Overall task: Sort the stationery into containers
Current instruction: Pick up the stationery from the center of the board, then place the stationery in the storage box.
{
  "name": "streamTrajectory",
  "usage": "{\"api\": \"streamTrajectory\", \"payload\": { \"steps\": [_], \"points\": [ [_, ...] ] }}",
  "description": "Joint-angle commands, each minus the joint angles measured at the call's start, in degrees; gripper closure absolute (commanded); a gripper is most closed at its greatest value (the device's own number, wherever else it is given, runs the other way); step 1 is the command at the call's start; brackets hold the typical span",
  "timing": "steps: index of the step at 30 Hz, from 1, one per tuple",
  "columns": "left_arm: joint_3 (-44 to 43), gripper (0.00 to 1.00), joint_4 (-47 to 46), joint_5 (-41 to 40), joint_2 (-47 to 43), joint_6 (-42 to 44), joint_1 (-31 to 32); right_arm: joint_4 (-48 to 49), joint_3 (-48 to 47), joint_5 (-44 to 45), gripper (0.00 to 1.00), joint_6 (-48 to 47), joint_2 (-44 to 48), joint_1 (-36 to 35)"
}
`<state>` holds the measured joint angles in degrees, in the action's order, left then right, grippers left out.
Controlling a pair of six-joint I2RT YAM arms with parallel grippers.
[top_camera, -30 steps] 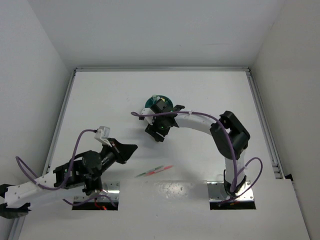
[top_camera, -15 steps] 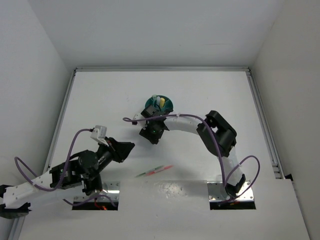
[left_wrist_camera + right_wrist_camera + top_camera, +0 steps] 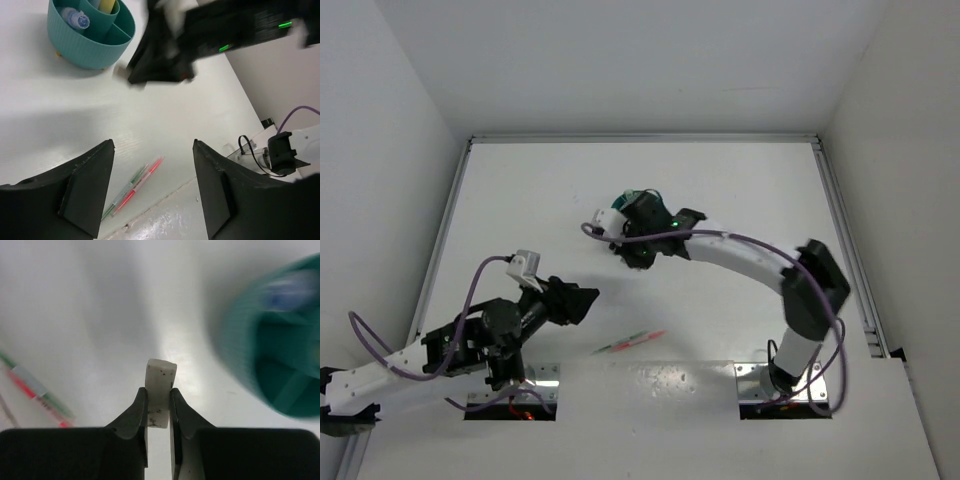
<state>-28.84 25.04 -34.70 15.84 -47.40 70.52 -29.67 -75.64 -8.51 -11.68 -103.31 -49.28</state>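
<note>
Clamping a small beige eraser (image 3: 161, 372) upright between its tips, the right pincer (image 3: 158, 392) has just gone from spread to closed. In the overhead view its arm has swung its elbow out to the right. The teal bowl (image 3: 240, 347) sits just to this pincer's right and slightly ahead. It is blurred in the wrist view, which suggests the arm is moving. The eraser looks lifted off the table (image 3: 100, 300), though I cannot be sure of the gap. So one more item is picked, and only the short carry and the drop into a compartment remain for it.

The left pincer (image 3: 152, 145) has meanwhile opened wide and holds nothing. Two thin pens (image 3: 132, 187), green and pink-red, lie side by side just below it, between its fingers, not yet touched. The bowl stands well ahead of it to the right, with a blue marker (image 3: 80, 20) and a yellow marker (image 3: 106, 5) already inside. The pens look like the left arm's next target.
</note>
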Motion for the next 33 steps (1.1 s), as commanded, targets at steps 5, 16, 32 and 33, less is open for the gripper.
{"api": "streamTrajectory", "payload": {
  "steps": [5, 16, 32, 33],
  "points": [
    [-5.25, 0.30, -0.25, -1.69, 10.52, 0.99, 0.67, 19.29, 9.01, 31.94, 1.00, 0.42, 15.15, 2.07],
    [-6.67, 0.30, -0.25, -1.69, 15.46, 1.52, 0.67, 20.09, 1.90, 39.71, 1.00, 23.89, 7.78, 8.49],
    [-3.42, 0.28, -0.25, -1.69, 12.20, -0.59, 0.67, 12.09, -6.11, 20.82, 1.00, 33.66, -1.20, 15.43],
    [-3.42, 0.28, -0.25, -1.69, 12.20, -0.59, 0.67, 12.09, -6.10, 19.08, 1.00, 34.18, -1.72, 15.44]
  ]
}}
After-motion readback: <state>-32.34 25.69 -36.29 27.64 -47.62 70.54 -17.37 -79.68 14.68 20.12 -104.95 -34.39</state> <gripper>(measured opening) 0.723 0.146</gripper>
